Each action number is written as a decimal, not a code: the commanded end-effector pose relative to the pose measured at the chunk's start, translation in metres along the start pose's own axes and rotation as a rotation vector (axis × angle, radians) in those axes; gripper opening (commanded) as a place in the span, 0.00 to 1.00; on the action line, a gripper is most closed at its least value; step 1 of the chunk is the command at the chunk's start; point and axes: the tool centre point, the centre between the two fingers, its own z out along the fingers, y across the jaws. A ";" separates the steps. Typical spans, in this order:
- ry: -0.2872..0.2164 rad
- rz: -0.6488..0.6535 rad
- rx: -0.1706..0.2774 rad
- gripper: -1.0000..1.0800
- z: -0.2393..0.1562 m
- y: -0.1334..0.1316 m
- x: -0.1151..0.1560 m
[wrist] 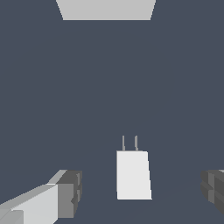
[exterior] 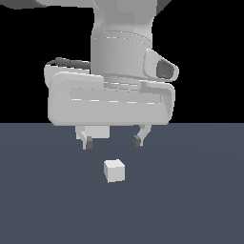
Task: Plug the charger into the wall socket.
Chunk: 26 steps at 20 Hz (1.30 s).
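Two prongs on charger visible only in wrist view; white plate at frame edge, possibly wall socket. Gripper spread, empty, above charger.

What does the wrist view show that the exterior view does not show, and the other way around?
Only the wrist view shows the two thin prongs on the charger, pointing toward the wall socket, a white plate at the picture's edge. Only the exterior view shows the arm's body above the open gripper. Both views show the charger lying on the dark floor, apart from both fingers, not gripped.
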 end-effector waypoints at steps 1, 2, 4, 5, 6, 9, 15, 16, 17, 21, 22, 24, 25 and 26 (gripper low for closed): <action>0.000 0.000 0.000 0.96 0.001 0.000 0.000; 0.000 0.000 0.000 0.96 0.002 0.000 -0.001; 0.000 0.000 0.000 0.96 0.006 0.000 -0.002; 0.000 -0.001 0.000 0.96 0.009 0.000 -0.003; 0.000 -0.001 0.000 0.96 0.012 0.000 -0.004; 0.000 -0.002 -0.001 0.96 0.025 0.000 -0.009; 0.001 -0.003 -0.001 0.96 0.045 0.000 -0.015; 0.001 -0.004 0.000 0.96 0.046 0.000 -0.015; 0.001 -0.004 0.000 0.96 0.048 0.000 -0.016; 0.001 -0.004 0.000 0.00 0.049 0.000 -0.016; 0.001 -0.004 0.000 0.00 0.049 0.000 -0.016; 0.001 -0.004 0.000 0.00 0.049 0.000 -0.016; 0.001 -0.004 0.000 0.00 0.049 0.000 -0.016; 0.001 -0.004 0.000 0.00 0.049 0.000 -0.016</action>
